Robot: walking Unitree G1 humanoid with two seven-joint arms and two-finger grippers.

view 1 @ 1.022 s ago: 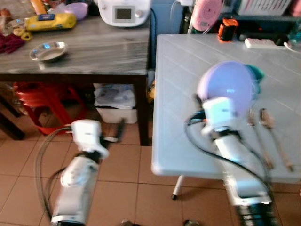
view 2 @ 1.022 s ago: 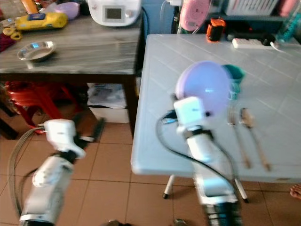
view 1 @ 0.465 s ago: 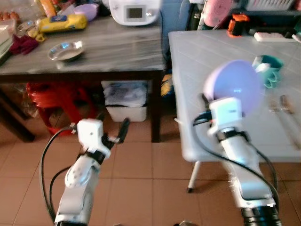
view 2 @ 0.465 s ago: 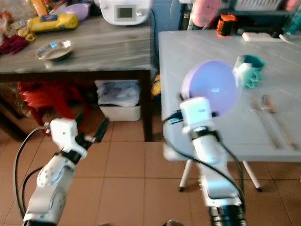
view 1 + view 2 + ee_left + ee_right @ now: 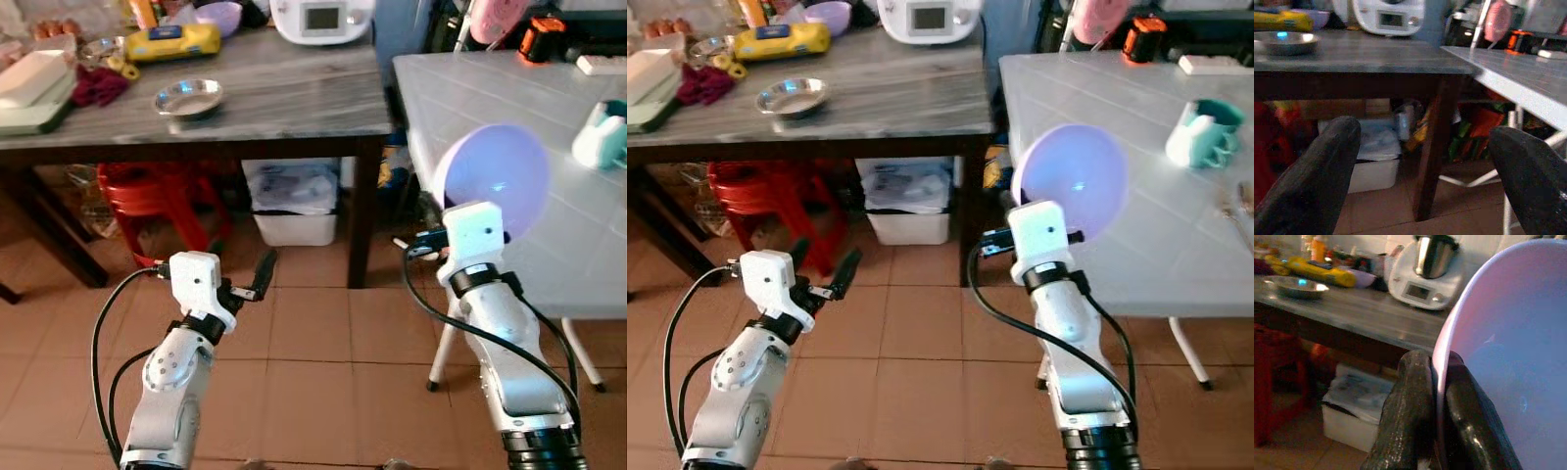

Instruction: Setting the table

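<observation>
A lilac plastic bowl (image 5: 493, 179) is held upright on its edge in front of the white table (image 5: 490, 83), at its near left corner. My right gripper (image 5: 1439, 382) is shut on the bowl's rim, with one black finger (image 5: 1408, 401) outside and the other inside the bowl. My left gripper (image 5: 1425, 147) is open and holds nothing, high over the tiled floor, at about table-top height, in front of the dark wooden table (image 5: 274, 103). A teal and white mug (image 5: 600, 134) stands on the white table's right side, and cutlery (image 5: 1244, 201) lies near it.
The wooden table carries a steel dish (image 5: 188, 96), a small purple bowl (image 5: 217, 15), a yellow packet (image 5: 171, 41) and a white appliance (image 5: 323, 18). Under it sit a red stool (image 5: 147, 191) and a white bin (image 5: 289, 201). Tiled floor (image 5: 313, 333) lies between my arms.
The whole view has swung left, so the white table now sits farther right and the wooden table fills more of the view. The bowl stays in my right gripper. My left gripper stays open.
</observation>
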